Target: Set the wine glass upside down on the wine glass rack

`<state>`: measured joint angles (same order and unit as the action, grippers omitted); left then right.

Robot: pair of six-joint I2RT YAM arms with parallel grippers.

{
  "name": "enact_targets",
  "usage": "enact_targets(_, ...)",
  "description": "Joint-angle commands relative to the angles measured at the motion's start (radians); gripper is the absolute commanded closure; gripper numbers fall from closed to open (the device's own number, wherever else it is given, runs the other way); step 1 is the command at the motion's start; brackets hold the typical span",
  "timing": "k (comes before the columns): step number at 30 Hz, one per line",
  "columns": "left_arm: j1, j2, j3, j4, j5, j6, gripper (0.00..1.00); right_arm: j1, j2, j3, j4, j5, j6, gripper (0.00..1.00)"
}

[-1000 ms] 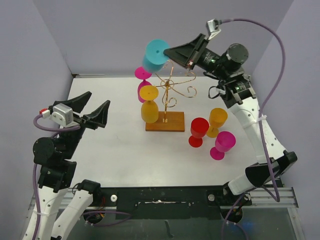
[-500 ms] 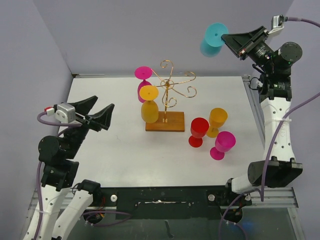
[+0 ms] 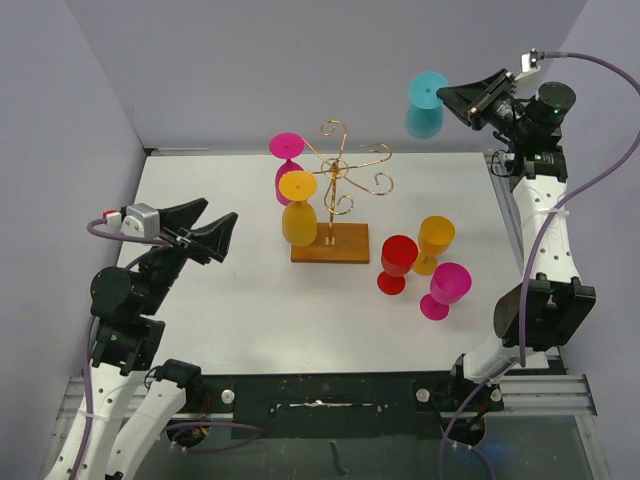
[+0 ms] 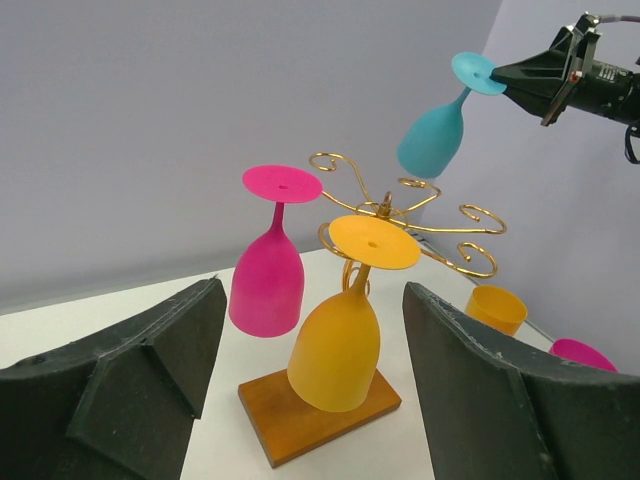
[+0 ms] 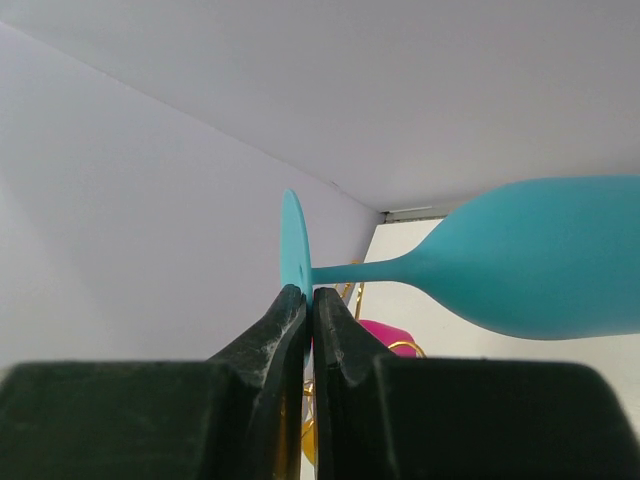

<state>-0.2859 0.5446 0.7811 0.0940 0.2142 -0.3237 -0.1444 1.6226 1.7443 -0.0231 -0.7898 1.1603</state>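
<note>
Transport seems under way: the right gripper (image 3: 446, 98) pinches the teal glass (image 3: 424, 115) by its foot, bowl down, high right of the rack (image 3: 345, 178), whose free arm the stem must next meet, while the left gripper (image 3: 220, 211) stands spread.

The right gripper (image 3: 445, 96), carrying the teal glass (image 3: 424, 112), is no longer above the rack (image 3: 345, 175) but well to its right. The left gripper (image 3: 216, 224) sits slightly nearer the rack.

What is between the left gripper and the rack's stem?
Two upside-down glasses hanging on the rack: an orange glass and a pink glass, shown in the overhead view.
</note>
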Motion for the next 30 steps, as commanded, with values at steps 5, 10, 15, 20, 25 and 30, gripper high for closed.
enact_targets(5, 0.002, 0.011, -0.005, 0.078, 0.022, -0.046, 0.29, 0.043, 0.034, 0.04, -0.028, -0.017, -0.08, 1.0)
enact_targets(10, 0.001, 0.01, -0.012, 0.075, 0.016, -0.056, 0.3, 0.096, 0.045, 0.04, -0.077, 0.008, -0.122, 1.0)
enact_targets(15, 0.001, 0.015, -0.01, 0.075, 0.017, -0.06, 0.3, 0.145, 0.067, 0.062, -0.105, 0.011, -0.138, 1.0)
enact_targets(20, 0.002, 0.015, -0.009, 0.074, 0.016, -0.06, 0.29, 0.198, 0.083, 0.078, -0.137, 0.011, -0.163, 1.0)
enact_targets(25, 0.002, 0.017, -0.003, 0.064, 0.013, -0.053, 0.29, 0.242, 0.084, 0.067, -0.167, 0.012, -0.184, 1.0)
enact_targets(30, 0.001, 0.011, -0.005, 0.056, 0.005, -0.048, 0.3, 0.257, 0.073, 0.066, -0.186, 0.015, -0.199, 1.0)
